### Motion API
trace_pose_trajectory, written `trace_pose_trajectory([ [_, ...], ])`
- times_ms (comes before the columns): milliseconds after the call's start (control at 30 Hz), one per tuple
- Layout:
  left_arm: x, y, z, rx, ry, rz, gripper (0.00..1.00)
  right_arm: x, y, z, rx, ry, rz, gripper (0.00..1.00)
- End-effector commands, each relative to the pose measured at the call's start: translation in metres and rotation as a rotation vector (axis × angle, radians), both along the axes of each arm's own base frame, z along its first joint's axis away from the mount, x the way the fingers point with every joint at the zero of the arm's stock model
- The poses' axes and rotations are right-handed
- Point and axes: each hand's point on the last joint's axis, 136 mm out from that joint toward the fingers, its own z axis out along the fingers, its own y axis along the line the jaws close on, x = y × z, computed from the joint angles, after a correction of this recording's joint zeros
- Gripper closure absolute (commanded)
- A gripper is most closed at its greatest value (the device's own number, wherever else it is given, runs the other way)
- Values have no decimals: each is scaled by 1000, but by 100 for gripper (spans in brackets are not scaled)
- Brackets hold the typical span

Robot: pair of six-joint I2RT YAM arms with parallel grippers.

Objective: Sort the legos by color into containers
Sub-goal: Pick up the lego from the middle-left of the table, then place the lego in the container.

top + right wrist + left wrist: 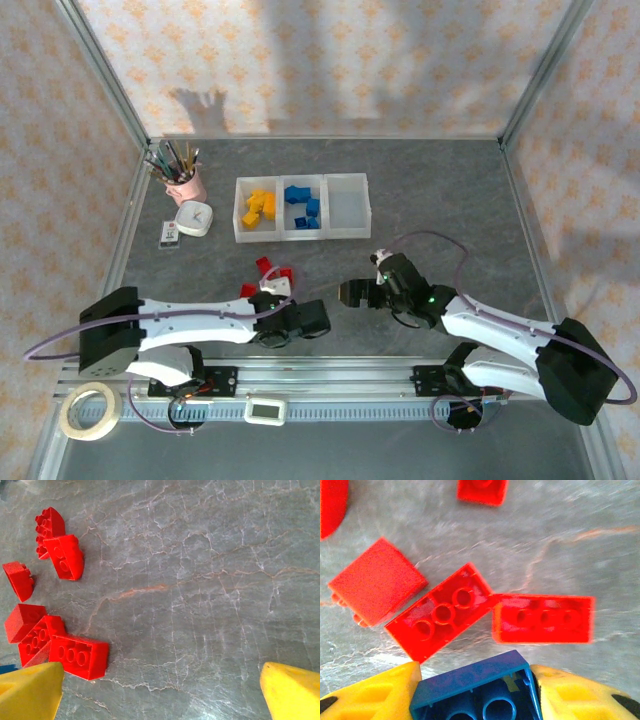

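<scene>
On the left gripper point(474, 672), yellow fingers point(375, 695) are clamped on both sides of a blue brick point(475, 692) at the bottom of the wrist view. The red bricks point(440, 612) lie just above it in frame, the nearest almost touching. I'd lift straight up before swinging, so no red gets dragged. The target looks like the middle bin point(302, 236), upper centre of the overhead view, which holds blue bricks point(300, 195). The right gripper point(160, 680) is spread wide, holding nothing, over bare table point(210, 580). I'd leave it parked.
</scene>
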Motion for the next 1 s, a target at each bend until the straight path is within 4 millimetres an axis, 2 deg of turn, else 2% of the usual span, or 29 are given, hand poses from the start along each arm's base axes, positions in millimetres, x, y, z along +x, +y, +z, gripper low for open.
trace_pose_trajectory([
  [0,22,11,38,28,-110,-21,60,14,5,26,16,-71,-11,0],
  [100,50,15,65,-6,-185,-12,63,24,4,38,16,-94,-33,0],
  [233,107,23,103,-10,-299,-2,64,41,-2,50,10,-134,-89,0],
  [367,171,32,118,37,-339,15,63,57,-9,56,-12,-163,-144,0],
  [467,218,28,124,82,-377,11,62,69,-15,61,-43,-190,-180,0],
  [600,275,31,104,145,-332,37,61,80,-18,67,-61,-217,-204,0],
  [700,309,23,91,181,-328,27,57,84,-18,66,-83,-232,-201,0],
  [733,318,21,76,214,-294,21,56,85,-17,66,-92,-235,-192,0],
  [833,332,22,67,272,-268,30,45,87,-13,58,-121,-218,-163,0],
  [967,336,19,64,249,-274,2,31,85,-6,54,-137,-205,-119,0],
])
